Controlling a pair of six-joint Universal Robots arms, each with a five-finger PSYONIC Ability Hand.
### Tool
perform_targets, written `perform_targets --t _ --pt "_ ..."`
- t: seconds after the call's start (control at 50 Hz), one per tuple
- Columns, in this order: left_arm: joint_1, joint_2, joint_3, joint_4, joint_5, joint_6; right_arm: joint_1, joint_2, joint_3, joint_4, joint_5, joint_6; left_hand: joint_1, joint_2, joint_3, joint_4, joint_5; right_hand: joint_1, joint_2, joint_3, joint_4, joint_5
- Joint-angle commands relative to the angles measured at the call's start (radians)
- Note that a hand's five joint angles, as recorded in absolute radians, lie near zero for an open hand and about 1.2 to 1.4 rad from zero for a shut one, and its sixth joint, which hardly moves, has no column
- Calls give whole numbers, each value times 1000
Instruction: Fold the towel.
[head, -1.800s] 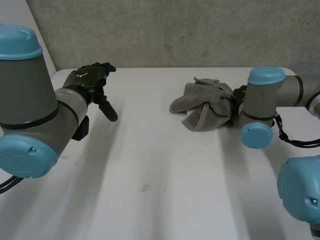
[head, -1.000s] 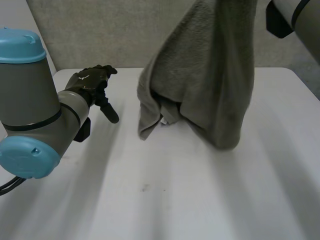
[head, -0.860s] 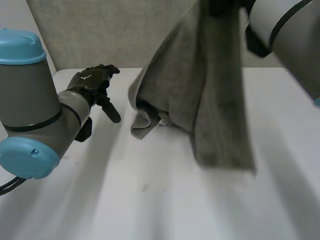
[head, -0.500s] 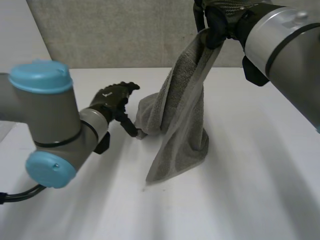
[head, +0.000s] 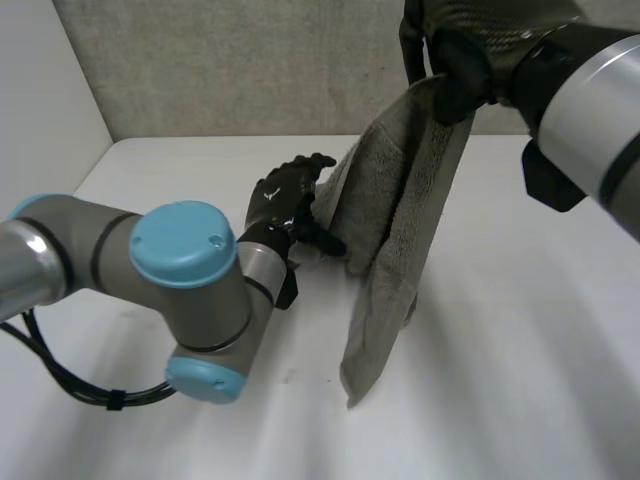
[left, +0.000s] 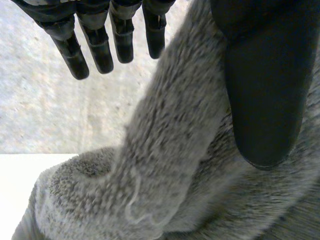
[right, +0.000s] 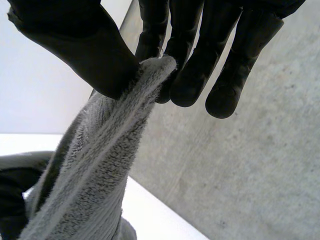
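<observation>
1. The right robot hand pinched the top edge of the towel high over the tabletop — likely so it hung straight (one long drape).
2. The left robot hand sat open, fingers straight, thumb against the drape's left fold, probably to catch an edge.

Grey towel, white table

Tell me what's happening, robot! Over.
Right hand pinching top edge of fluffy grey towel, towel hanging. Left hand open, thumb against towel's side. Nothing blocking.
</observation>
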Motion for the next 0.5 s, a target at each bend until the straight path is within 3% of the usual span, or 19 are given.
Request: perform_targets --t 0.02,0.2,0.3,0.5 --pt "-18 -106 119 15 -161 6 -12 -91 22 -3 -5 2 125 124 125 125 124 67 68 70 59 61" --pt "-2 -129 139 18 -226 6 -86 -140 29 -3 -9 2 134 133 133 133 132 67 68 70 59 61" --pt "54 -129 141 19 -252 9 -94 -140 32 -3 -9 2 137 136 136 136 135 67 68 70 59 61" --pt "103 -183 176 12 -225 31 -92 -144 48 -11 -9 5 240 239 239 239 238 67 68 70 59 61"
